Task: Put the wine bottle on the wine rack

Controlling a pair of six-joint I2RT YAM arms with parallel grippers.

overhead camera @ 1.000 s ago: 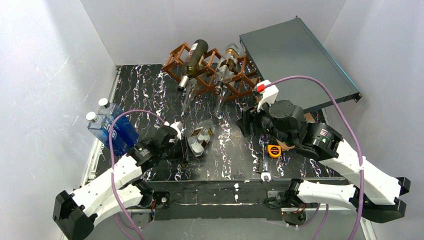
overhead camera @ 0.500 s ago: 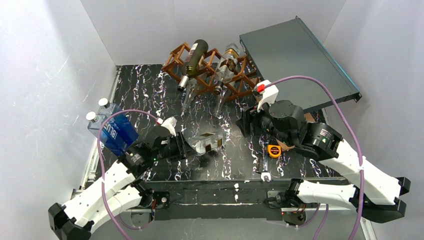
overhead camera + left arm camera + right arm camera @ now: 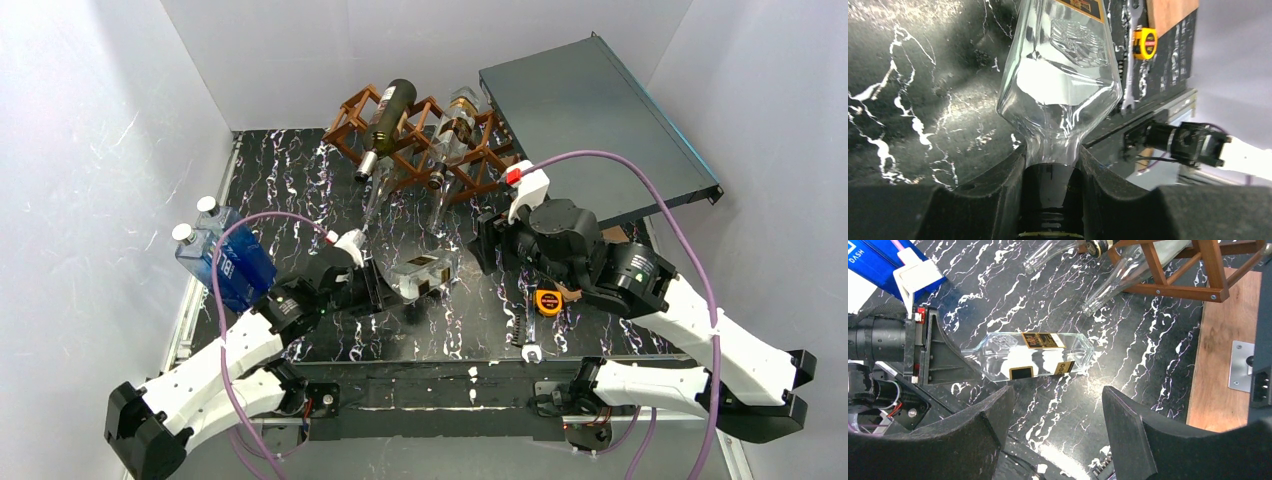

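Note:
The wine bottle (image 3: pixel 420 275) is clear and square-sided with gold and black labels. It lies level, low over the black marble table, its base pointing right. My left gripper (image 3: pixel 368 287) is shut on its dark neck, as the left wrist view shows (image 3: pixel 1052 157), with the bottle's body (image 3: pixel 1063 75) ahead. The right wrist view shows the bottle (image 3: pixel 1038 357) from above. My right gripper (image 3: pixel 490 245) is open and empty (image 3: pixel 1055 400), just right of the bottle's base. The reddish-brown wine rack (image 3: pixel 347 108) stands at the back and shows at the top of the right wrist view (image 3: pixel 1208 270).
The rack holds a dark bottle (image 3: pixel 387 118) and a clear bottle (image 3: pixel 457 125); two clear necks (image 3: pixel 374 197) reach down to the table. A dark grey panel (image 3: pixel 590 110) leans at the back right. Blue bottles (image 3: pixel 225 255) stand at the left. A yellow tape measure (image 3: pixel 547 301) and a wrench (image 3: pixel 527 332) lie near the right.
My left gripper has swung the bottle from pointing away to pointing right, still shut on its neck. My right arm has shifted slightly left toward the bottle.

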